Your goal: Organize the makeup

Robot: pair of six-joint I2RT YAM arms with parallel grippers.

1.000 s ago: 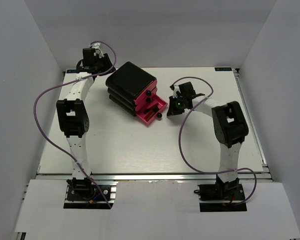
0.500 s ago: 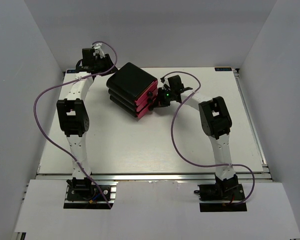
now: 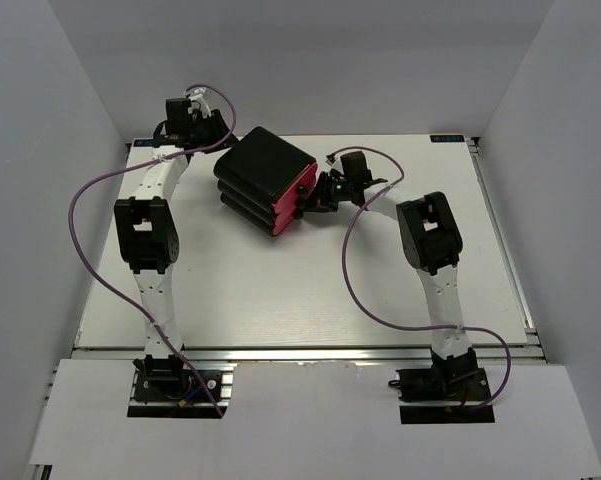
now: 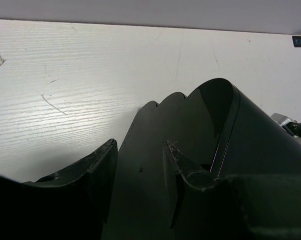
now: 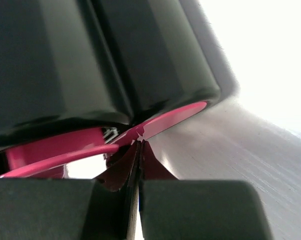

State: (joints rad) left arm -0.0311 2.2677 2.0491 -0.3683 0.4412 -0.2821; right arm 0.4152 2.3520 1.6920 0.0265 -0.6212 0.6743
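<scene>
Makeup: none shows in any view, and I cannot tell where it lies.

Box: the black box (image 3: 265, 170) stands at the far middle of the table (image 3: 280, 290), turned at an angle, its three stacked tiers showing down the side.

Drawers: the pink drawers (image 3: 292, 200) face my right arm, their fronts drawn in close against the box. From the right wrist a pink lip (image 5: 60, 155) curves under the black shell with a thin gap of light below it. What the drawers hold is hidden.

Right gripper: my right gripper (image 3: 304, 208) is at the pink face of the box, low on the front. Its fingers are pressed together with nothing between them, tips (image 5: 139, 145) right at the edge of the pink lip.

Left gripper: my left gripper (image 3: 214, 148) is at the box's back corner, on the side away from the drawers. Its fingers (image 4: 102, 160) stand apart, and the box's black wall (image 4: 210, 115) fills the space between and beyond them. Whether they touch that wall I cannot tell.

Arms: both reach from the near edge to the far half of the table, one on each side of the box, each trailing a purple cable (image 3: 90, 200).

Table: white, wood-grained, with grey walls around it.
</scene>
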